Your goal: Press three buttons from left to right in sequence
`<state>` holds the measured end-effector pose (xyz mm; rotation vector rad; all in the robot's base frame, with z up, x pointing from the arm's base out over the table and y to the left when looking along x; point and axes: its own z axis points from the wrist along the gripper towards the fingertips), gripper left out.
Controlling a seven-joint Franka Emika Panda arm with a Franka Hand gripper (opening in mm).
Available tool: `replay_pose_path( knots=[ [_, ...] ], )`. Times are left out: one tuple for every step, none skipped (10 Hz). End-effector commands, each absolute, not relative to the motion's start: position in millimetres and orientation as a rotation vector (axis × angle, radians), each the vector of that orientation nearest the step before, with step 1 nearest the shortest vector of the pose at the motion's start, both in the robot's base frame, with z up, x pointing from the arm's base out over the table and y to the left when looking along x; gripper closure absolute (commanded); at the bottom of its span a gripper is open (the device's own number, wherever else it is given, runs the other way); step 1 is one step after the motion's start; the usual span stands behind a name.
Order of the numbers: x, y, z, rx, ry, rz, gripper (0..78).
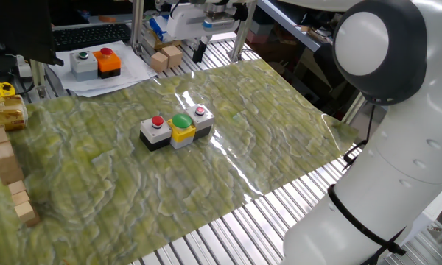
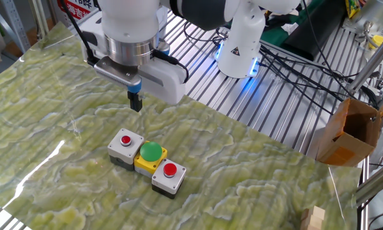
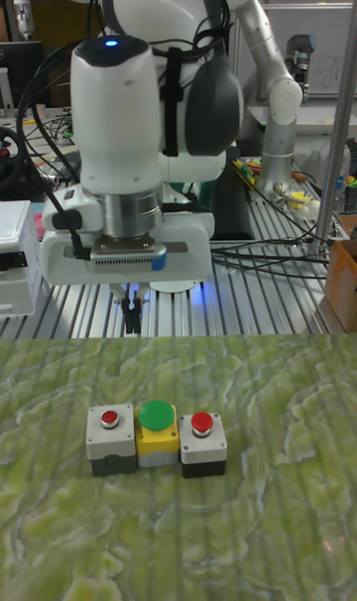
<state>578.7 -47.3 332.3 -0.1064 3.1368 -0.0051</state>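
Three joined button boxes in a row near the middle of the green marbled mat (image 1: 280,132): grey box with red button (image 3: 109,435) at the left in the tall fixed view, yellow box with big green button (image 3: 158,432) touching it in the middle, grey box with black base and larger red button (image 3: 202,441) touching that at the right. All three untouched, nothing resting on them.

Hand (image 3: 131,308) hanging above the mat's far edge, behind the row and closest to the left grey box, well clear of every button. Dark fingers (image 2: 135,102) pointing straight down and pressed together into one narrow tip, no gap visible.

Further out, at a corner of the worktop (image 1: 243,228): separate grey box with a green button (image 1: 82,63) beside an orange box with a red button (image 1: 107,62), on paper. Wooden blocks (image 1: 7,177) along one mat edge. Cardboard box (image 2: 348,131) off the mat near the same end.
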Motion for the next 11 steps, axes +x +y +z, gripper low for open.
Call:
replay_pose_path(
  knots=[
    [578.3, -47.9, 331.5, -0.097, 3.124, -0.014, 77.6],
    [578.2, -47.9, 331.5, -0.103, 3.119, -0.012, 77.6],
    [578.1, -47.9, 331.3, -0.114, 3.121, -0.012, 77.6],
    [577.9, -47.8, 331.2, -0.127, 3.121, -0.012, 77.6],
    [577.9, -47.8, 331.2, -0.13, 3.119, -0.012, 77.6],
    [577.9, -47.8, 331.2, -0.123, 3.118, -0.013, 77.6],
    [577.9, -47.8, 331.2, -0.12, 3.118, -0.012, 77.6],
    [577.9, -47.8, 331.2, -0.115, 3.118, -0.013, 77.6],
    [577.9, -47.8, 331.2, -0.115, 3.121, -0.011, 77.6],
    [577.9, -47.8, 331.2, -0.116, 3.123, -0.001, 77.6],
    [577.9, -47.8, 331.2, -0.12, 3.124, 0.008, 77.6]
  ],
)
